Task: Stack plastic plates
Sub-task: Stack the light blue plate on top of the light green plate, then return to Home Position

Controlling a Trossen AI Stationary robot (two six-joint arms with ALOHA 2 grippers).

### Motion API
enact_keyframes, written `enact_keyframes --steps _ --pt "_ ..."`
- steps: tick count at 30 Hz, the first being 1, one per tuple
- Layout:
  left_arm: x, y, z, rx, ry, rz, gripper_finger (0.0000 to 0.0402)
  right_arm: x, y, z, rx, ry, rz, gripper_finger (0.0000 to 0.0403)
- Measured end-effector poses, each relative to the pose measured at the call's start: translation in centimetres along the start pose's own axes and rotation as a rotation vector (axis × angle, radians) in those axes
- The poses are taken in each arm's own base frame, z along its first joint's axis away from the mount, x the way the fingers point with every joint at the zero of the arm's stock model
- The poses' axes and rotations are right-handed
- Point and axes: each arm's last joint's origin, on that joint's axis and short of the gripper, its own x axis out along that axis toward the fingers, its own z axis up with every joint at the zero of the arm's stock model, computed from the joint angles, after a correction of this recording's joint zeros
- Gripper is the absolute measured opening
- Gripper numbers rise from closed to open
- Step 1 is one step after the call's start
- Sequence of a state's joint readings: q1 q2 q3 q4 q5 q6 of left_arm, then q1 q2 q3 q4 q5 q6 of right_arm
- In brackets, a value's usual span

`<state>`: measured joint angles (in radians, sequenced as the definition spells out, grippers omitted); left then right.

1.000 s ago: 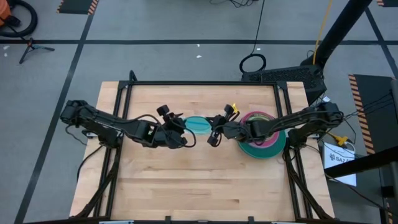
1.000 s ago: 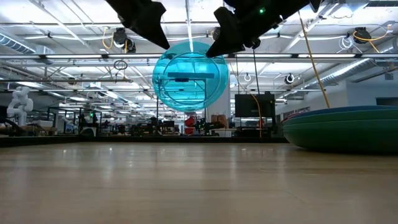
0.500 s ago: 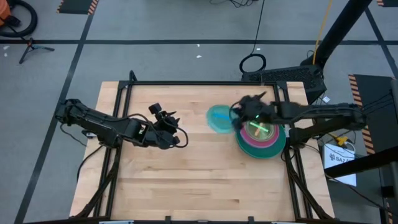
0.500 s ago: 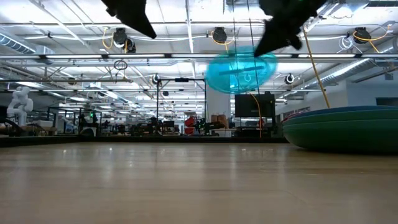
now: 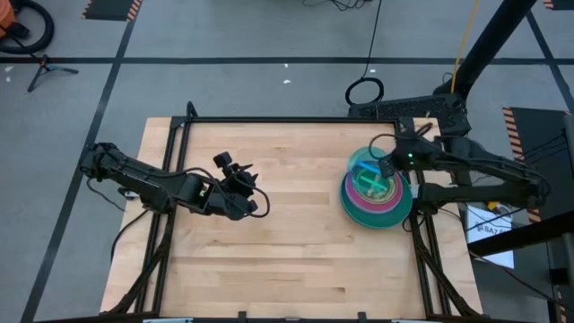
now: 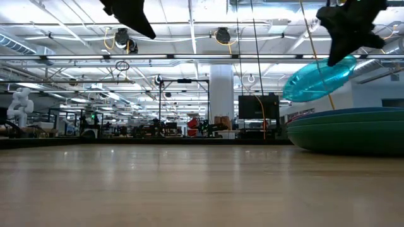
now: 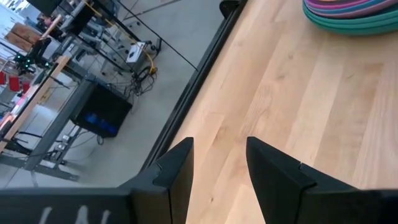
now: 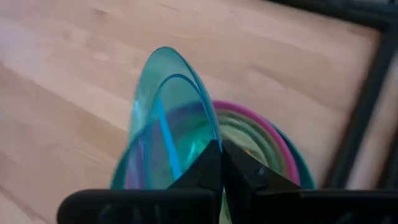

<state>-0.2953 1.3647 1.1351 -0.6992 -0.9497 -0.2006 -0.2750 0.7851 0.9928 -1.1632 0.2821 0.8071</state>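
High view: the left gripper (image 5: 255, 205) waits well to the left of the stack of plates (image 5: 377, 208), fingers apart and empty. Above that stack, the right gripper (image 5: 384, 167) pinches the rim of a cyan plate (image 5: 366, 170), tilted and not yet laid down. No other loose plates show on the table (image 5: 296, 260), so this looks like the last one.

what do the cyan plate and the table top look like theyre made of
The cyan plate, pinched in the right hand above the stack, looks like thin translucent glossy plastic: the plates below show through it. The table top looks like pale butcher-block wood with a smooth finish, judging by its plank seams and grain.
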Motion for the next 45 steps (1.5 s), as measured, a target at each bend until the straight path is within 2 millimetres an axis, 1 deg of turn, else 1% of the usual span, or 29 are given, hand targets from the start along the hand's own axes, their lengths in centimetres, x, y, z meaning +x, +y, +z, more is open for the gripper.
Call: enact_keyframes --steps 3,5,17,21,24,26,28,36,39,42,45 --pt "-0.2 -0.1 -0.1 -0.009 -0.001 -0.006 0.0154 -0.5 -1.0 -0.6 0.044 0.031 -0.043 0.0002" --pt "-0.4 -0.3 -0.1 -0.014 -0.004 -0.012 0.0154 -0.5 -1.1 -0.7 0.06 0.037 -0.051 0.0007" --pt "-1.1 -0.8 -0.2 -0.013 -0.019 -0.037 0.0154 -0.3 -1.0 -0.7 0.056 0.046 -0.064 0.0087" --pt "-1.4 -1.0 -0.3 -0.015 -0.021 -0.045 0.0154 -0.3 -1.0 -0.7 0.055 0.046 -0.064 0.0106" --pt "-1.6 -1.1 -0.5 -0.014 -0.014 -0.049 0.0154 -0.2 -0.9 -0.7 0.054 0.047 -0.065 0.0112" --pt "-1.6 -1.1 -0.7 -0.013 -0.004 -0.049 0.0154 0.3 -0.9 -0.9 0.051 0.051 -0.068 0.0113" --pt "-1.7 -1.1 -0.8 -0.022 0.001 -0.048 0.0154 1.3 -0.8 -1.3 0.056 0.062 -0.077 0.0113" --pt "-1.7 -1.1 -0.9 -0.031 0.011 -0.045 0.0154 6.5 -0.5 -3.2 0.037 0.111 -0.128 0.0113" --pt "-1.7 -1.1 -0.9 -0.037 0.012 -0.045 0.0154 8.1 -0.4 -3.7 0.012 0.126 -0.144 0.0113" --pt "-1.8 -1.1 -0.9 -0.033 0.011 -0.047 0.0154 8.9 0.1 -3.6 -0.019 0.11 -0.125 0.0113" --pt "-2.1 -1.3 -1.2 0.019 0.012 -0.044 0.0154 9.0 1.1 -3.1 -0.077 0.008 -0.071 0.0113"
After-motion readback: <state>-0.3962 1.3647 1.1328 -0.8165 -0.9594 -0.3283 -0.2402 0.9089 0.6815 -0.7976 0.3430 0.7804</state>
